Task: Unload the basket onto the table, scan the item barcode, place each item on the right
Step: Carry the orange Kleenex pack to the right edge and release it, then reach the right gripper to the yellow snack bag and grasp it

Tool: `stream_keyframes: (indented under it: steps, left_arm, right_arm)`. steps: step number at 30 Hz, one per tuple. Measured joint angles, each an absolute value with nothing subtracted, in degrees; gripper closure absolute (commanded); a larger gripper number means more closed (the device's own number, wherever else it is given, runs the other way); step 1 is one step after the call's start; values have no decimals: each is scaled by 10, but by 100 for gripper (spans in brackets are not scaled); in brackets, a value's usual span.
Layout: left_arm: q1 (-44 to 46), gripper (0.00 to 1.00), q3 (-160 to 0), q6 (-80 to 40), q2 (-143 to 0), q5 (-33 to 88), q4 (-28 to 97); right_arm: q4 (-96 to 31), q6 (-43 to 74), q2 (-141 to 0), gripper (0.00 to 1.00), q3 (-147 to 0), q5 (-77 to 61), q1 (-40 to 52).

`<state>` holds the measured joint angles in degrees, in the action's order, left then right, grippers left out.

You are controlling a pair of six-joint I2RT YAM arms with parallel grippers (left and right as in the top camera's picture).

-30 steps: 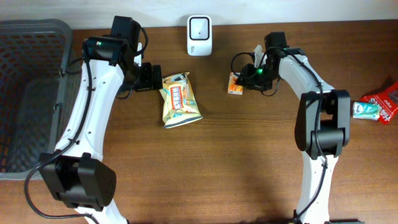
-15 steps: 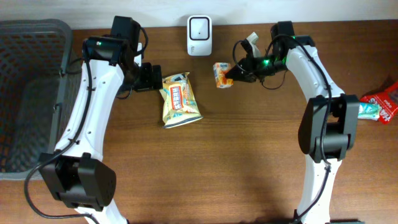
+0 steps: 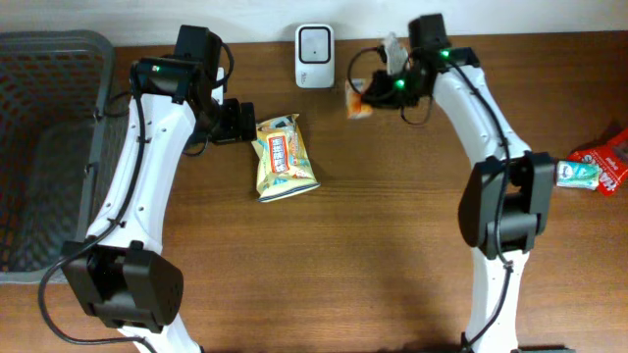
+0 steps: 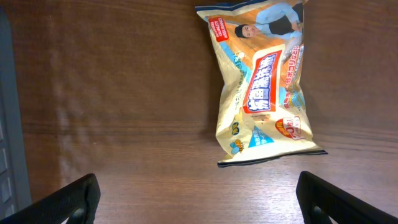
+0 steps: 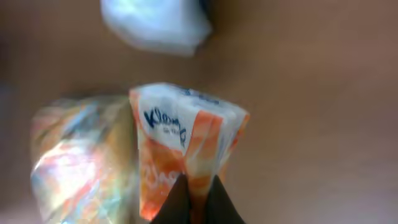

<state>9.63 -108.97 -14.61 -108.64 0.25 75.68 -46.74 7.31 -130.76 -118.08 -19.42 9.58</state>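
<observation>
Overhead, the orange tissue pack [image 3: 357, 99] sits pinched in the right claw [image 3: 370, 95], apparently clear of the bench [image 3: 392, 245] and just beside the white scanner [image 3: 314, 42], likely so its barcode can face the reader. Right wrist view shows the tips clamped on the pack's lower edge. The left claw [image 3: 243, 123] stands wide open and empty beside the snack bag [image 3: 284, 157].

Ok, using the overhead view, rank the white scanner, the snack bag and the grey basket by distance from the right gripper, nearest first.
From the right gripper, shut on the tissue pack:
1. The white scanner, just to its left at the table's back edge.
2. The snack bag, further left and nearer the front.
3. The grey basket, at the far left edge.
</observation>
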Motion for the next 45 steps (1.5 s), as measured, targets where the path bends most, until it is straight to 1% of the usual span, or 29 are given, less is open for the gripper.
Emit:
stream_keyframes:
  steps: [1,2,3,5,8,10,14,16,18,19,23,26,30,31,33,34,35,36,37,40,42,43,44,45]
  left_arm:
    - [96,1,-1090,-146,-1086,3,756]
    - [96,1,-1090,-146,-1086,3,757]
    - [96,1,-1090,-146,-1086,3,757]
    - [96,1,-1090,-146,-1086,3,757]
    - [96,1,-1090,-146,-1086,3,757]
    - [96,1,-1090,-146,-1086,3,757]
    - [96,1,-1090,-146,-1086,3,757]
    - [96,1,-1090,-146,-1086,3,757]
    - [96,1,-1090,-146,-1086,3,757]
    - [96,1,-1090,-146,-1086,3,757]
    - [96,1,-1090,-146,-1086,3,757]
    - [96,1,-1090,-146,-1086,3,757]
    - [96,1,-1090,-146,-1086,3,757]
    - [96,1,-1090,-146,-1086,3,757]
    - [96,1,-1090,-146,-1086,3,758]
    - [96,1,-1090,-146,-1086,3,757]
    - [96,1,-1090,-146,-1086,3,757]
    - [96,1,-1090,-146,-1086,3,757]
    - [96,1,-1090,-146,-1086,3,757]
    - [96,1,-1090,-146,-1086,3,757]
    - [96,1,-1090,-146,-1086,3,757]
    - [96,1,-1090,-146,-1086,3,757]
    - [96,1,-1090,-146,-1086,3,757]
    - [96,1,-1090,-146,-1086,3,757]
  right_arm:
    - [-418,69,-1308,96,-1193,-104,119]
    - [-348,37,-1308,96,-1202,-13,151]
    - [-286,-10,-1308,96,-1203,39,173]
    - [-165,-121,-1311,96,-1208,119,216]
    - [-48,-223,-1335,96,-1211,163,238]
    - [-23,-267,-1363,96,-1211,176,234]
    - [-24,-386,-1418,96,-1211,164,231]
    - [-25,-417,-1427,96,-1211,161,236]
    - [-20,-420,-1427,96,-1211,160,238]
    - [-14,-412,-1427,96,-1211,161,238]
    - [33,-364,-1427,96,-1211,240,238]
    - [-53,-265,-1422,96,-1211,298,233]
    - [-198,-91,-1362,96,-1211,309,192]
    - [-241,-37,-1339,96,-1212,312,166]
    - [-354,89,-1288,96,-1218,319,76]
    - [-391,124,-1280,96,-1220,317,42]
    - [-400,154,-1278,96,-1220,317,34]
    - [-479,199,-1273,96,-1219,309,-53]
    - [-501,221,-1275,96,-1211,295,-95]
    - [-514,253,-1277,96,-1150,233,-218]
    - [-506,260,-1278,95,-1111,194,-268]
    - [-496,264,-1278,76,-1089,176,-295]
    - [-489,266,-1278,48,-1078,165,-309]
    - [-486,267,-1279,23,-1072,157,-323]
